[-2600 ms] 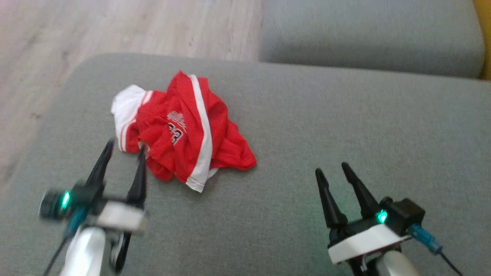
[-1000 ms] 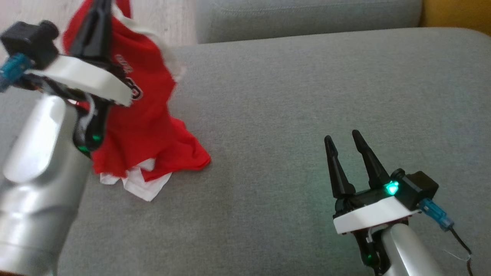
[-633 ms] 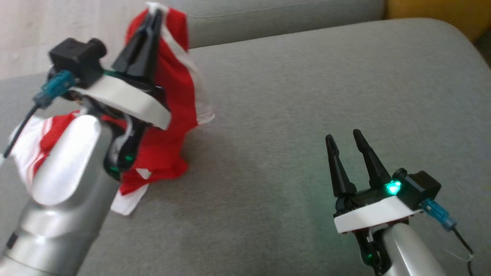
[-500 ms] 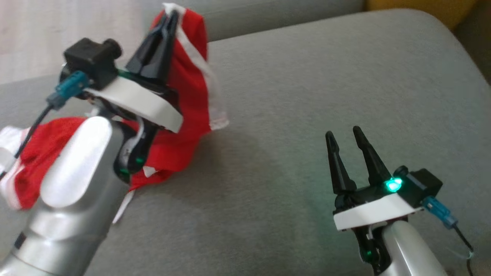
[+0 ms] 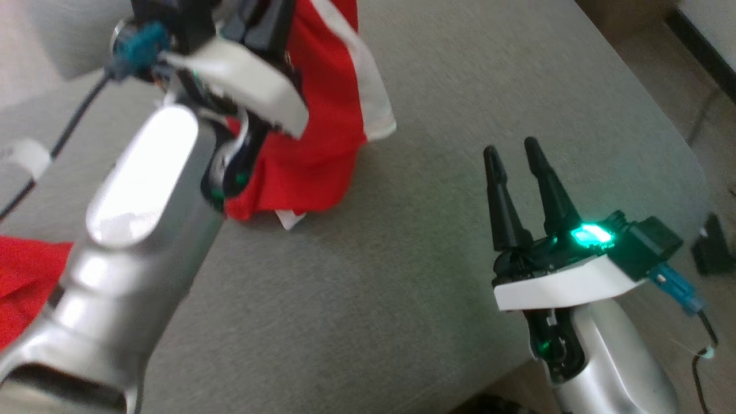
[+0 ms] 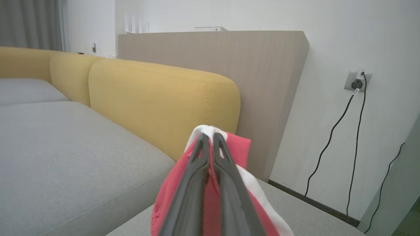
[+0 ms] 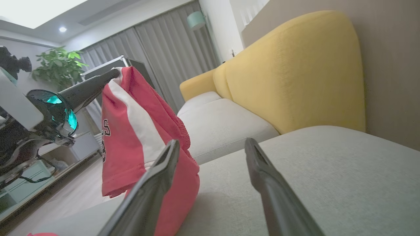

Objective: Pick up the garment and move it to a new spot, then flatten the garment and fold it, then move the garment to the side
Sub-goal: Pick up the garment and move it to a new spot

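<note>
Garment (image 5: 322, 144) (red, white stripe) pinched in left gripper (image 6: 208, 139) above grey cushion (image 5: 460, 75), right gripper (image 5: 512, 150) spread, empty

Seen from the head, the grey sofa cushion (image 5: 431, 287) lies bare from the centre down to 6 o'clock and up to 1 o'clock, leaving open room for a pass. At 11 o'clock the red garment (image 5: 322, 115) hangs like a curtain from the left pincer (image 6: 209, 137), which is clamped on it, and its lower end reaches the cushion. The silver left arm (image 5: 138, 218) blocks 9 to 7 o'clock. The right pincer (image 5: 510, 149), jaws apart and empty, stands at 4 o'clock, with a clear gap between it and the cloth. The cushion's edge falls away at 3 o'clock. In the wrist views a yellow backrest (image 7: 295, 72) walls one side.
</note>
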Robot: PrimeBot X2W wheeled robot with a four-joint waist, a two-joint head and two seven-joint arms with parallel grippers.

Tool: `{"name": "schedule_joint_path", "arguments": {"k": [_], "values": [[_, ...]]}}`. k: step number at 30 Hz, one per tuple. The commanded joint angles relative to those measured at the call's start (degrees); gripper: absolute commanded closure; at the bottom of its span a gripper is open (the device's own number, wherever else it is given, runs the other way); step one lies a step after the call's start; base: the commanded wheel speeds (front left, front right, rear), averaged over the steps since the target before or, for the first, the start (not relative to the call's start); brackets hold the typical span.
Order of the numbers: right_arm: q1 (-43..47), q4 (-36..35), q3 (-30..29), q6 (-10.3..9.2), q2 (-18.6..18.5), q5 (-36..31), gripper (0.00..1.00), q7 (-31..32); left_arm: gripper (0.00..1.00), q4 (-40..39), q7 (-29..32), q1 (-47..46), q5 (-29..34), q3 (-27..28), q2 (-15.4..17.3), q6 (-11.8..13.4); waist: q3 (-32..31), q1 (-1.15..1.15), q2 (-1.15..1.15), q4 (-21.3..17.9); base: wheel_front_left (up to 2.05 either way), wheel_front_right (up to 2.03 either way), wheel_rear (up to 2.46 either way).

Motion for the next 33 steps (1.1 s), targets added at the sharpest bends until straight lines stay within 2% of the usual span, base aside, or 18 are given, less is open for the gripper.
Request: {"name": "schedule_joint_path", "arguments": {"k": [1, 2, 3, 4, 11, 16, 22, 27, 33], "values": [[-2.0, -2.24, 1.12, -0.04, -0.12, 0.66, 0.0, -0.6, 1.0, 0.1, -0.65, -4.38, 0.61, 2.41, 0.59, -0.02, 3.93, 0.0, 0.0, -3.67, 0.0, 0.0, 0.0], [-2.07, -2.42, 1.11, -0.04, -0.12, 0.94, 0.0, -0.6, 0.81, 2.1, -1.0, -5.58, 0.6, 2.47, -0.06, -0.1, 4.36, 0.0, 0.0, -3.92, 0.0, 0.0, 0.0], [-2.12, -2.55, 1.12, -0.04, -0.12, 1.13, 0.0, -0.6, 0.1, 4.21, -1.26, -6.7, 0.75, 2.23, -0.55, -0.49, 4.64, 0.0, 0.0, -4.05, 0.0, 0.0, 0.0], [-2.13, -2.61, 1.12, -0.04, -0.12, 1.22, 0.0, -0.6, 0.0, 6.42, -1.31, -7.65, 0.79, 1.86, -0.96, -1.14, 4.8, 0.0, 0.0, -4.09, 0.0, 0.0, 0.0], [-2.34, -2.44, -0.2, -0.04, -0.12, 0.5, 0.0, -0.6, 0.0, 16.77, -7.08, -10.97, 1.64, 1.41, -2.1, -3.75, 4.45, 0.0, 0.0, -0.93, 0.0, 0.0, 0.0], [-2.1, -1.5, -2.28, -0.04, -0.12, -2.13, 0.0, -0.6, 0.0, 20.41, -13.71, -9.65, 2.86, 1.52, 0.36, -4.85, 1.63, 0.0, 0.0, 5.01, 0.0, 0.0, 0.0], [-0.66, 0.07, -3.85, -0.04, -0.12, -5.44, 0.0, -0.6, 0.0, 20.44, -19.53, -3.92, 4.02, 2.15, 4.82, -4.96, -2.45, 0.0, 0.0, 12.0, 0.0, 0.0, 0.0], [1.1, 1.43, -4.35, -0.04, -0.12, -7.7, 0.0, -0.6, 0.0, 16.74, -21.38, 5.36, 5.08, 3.14, 7.61, -3.23, -5.63, 0.0, 0.0, 16.88, 0.0, 0.0, 0.0], [3.49, 2.76, -5.5, -0.04, -0.12, -9.16, 0.0, -0.6, 0.0, 8.22, -21.66, 19.3, 4.75, 6.53, 6.09, 0.48, -8.38, 0.0, 0.0, 21.24, 0.0, 0.0, 0.0]]}}
